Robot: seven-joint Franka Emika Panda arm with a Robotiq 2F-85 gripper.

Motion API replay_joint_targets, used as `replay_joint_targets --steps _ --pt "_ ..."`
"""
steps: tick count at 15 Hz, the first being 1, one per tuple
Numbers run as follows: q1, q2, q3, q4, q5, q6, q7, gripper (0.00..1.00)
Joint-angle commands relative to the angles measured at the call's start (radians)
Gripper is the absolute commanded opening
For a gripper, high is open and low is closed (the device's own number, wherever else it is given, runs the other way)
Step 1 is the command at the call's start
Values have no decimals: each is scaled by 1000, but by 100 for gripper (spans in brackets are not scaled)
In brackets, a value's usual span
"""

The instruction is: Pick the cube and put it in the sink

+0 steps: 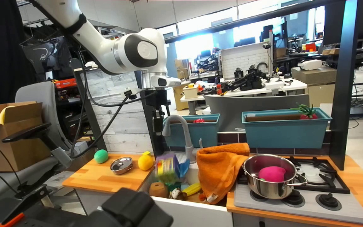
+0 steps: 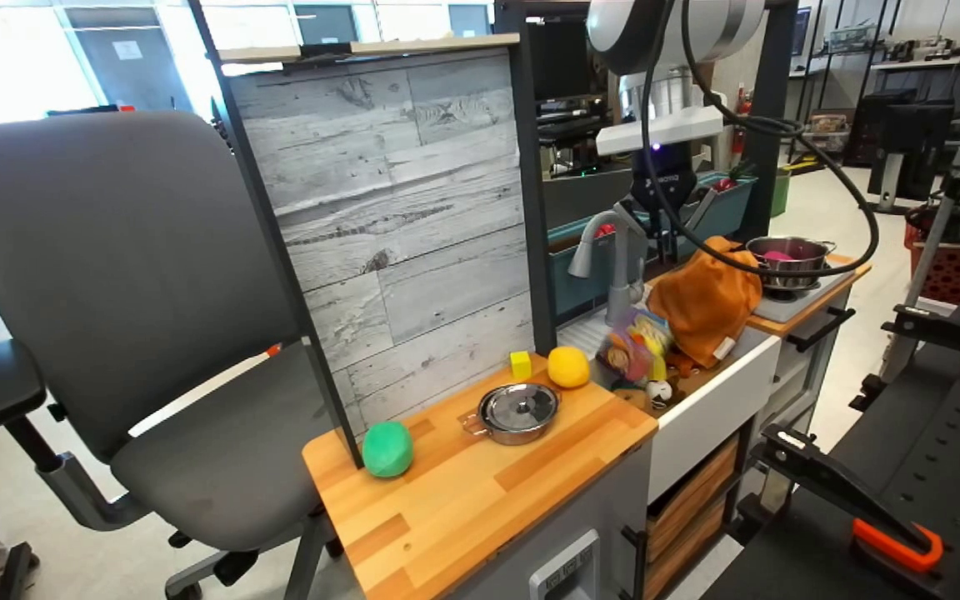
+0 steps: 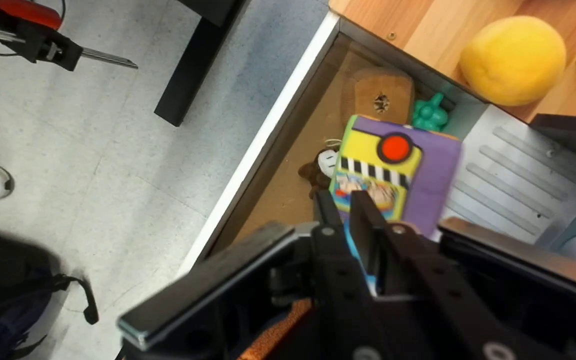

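The multicoloured cube (image 1: 167,168), purple, yellow and green with a red disc, is tilted and blurred at the sink (image 1: 197,211). It lies over or among the toys there; whether it rests on them I cannot tell. It also shows in an exterior view (image 2: 628,348) and the wrist view (image 3: 393,160). My gripper (image 1: 158,130) is above the cube near the tap, with visible space between them. In the wrist view my fingers (image 3: 343,197) stand a narrow gap apart with nothing held; blue shows through the gap. The lower fingers partly hide the cube.
A grey tap (image 1: 186,132) rises behind the sink, close to my gripper. An orange towel (image 1: 221,170) hangs over the sink's side. A steel pot (image 1: 265,190) stands on the stove. A green ball (image 1: 101,156), small pan (image 1: 121,166) and yellow ball (image 1: 146,161) stand on the worktop.
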Motion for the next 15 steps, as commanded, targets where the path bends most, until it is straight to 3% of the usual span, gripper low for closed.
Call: replay_joint_targets --steps 1,8,9,11,15 --pt "12 42 -14 81 -18 -53 58 46" --pt "14 63 -15 133 -38 -124 86 99" --pt "-3 41 2 87 -15 -69 62 81" --pt "-1 45 2 96 -29 -85 70 96" --pt "-1 47 1 101 -32 -94 73 99"
